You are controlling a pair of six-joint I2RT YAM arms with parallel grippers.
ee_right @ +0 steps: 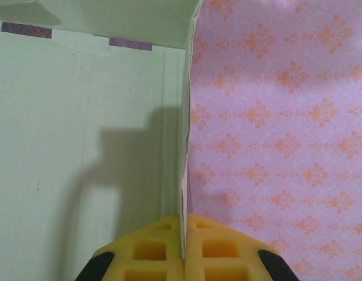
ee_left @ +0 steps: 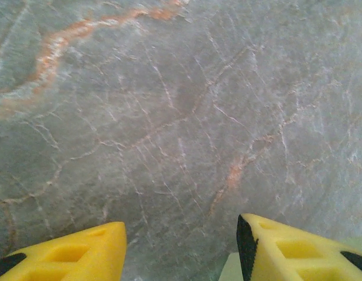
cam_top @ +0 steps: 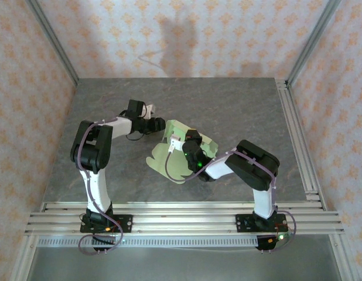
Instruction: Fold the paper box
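- The paper box [cam_top: 159, 163] lay near the middle of the surface [cam_top: 239, 105], between the two arms. It was partly opened, with some panels flat and at least one flap standing up on the far side.
- The right hand [ee_right: 184, 225] was pressed together on the edge of one upright panel. In the right wrist view the thin card ran straight down between the two yellow fingers [ee_right: 152, 246], with the pale green inner face to the left of the pinch.
- The left hand [ee_left: 181, 225] was spread, with nothing between its fingers. It hung over bare stone just beside the far-left corner of the sheet, and a sliver of green showed next to its right finger.
- Handling judgement: the card appeared very light and thin. It was stiff enough to stand as a panel, yet likely to bend, crease or buckle if pushed anywhere other than along a score line.
- A sheet this light would probably slide on the smooth stone when pressed sideways, so one hand had to anchor it while the other folded.
- Recommended hold: pinch at a free panel edge or flap, close to a fold line, as the right hand did. Gripping mid-panel risked a stray crease.
- Small purple strips [ee_right: 130, 44] sat near the upper fold. Whether they were tape or print could not be told.
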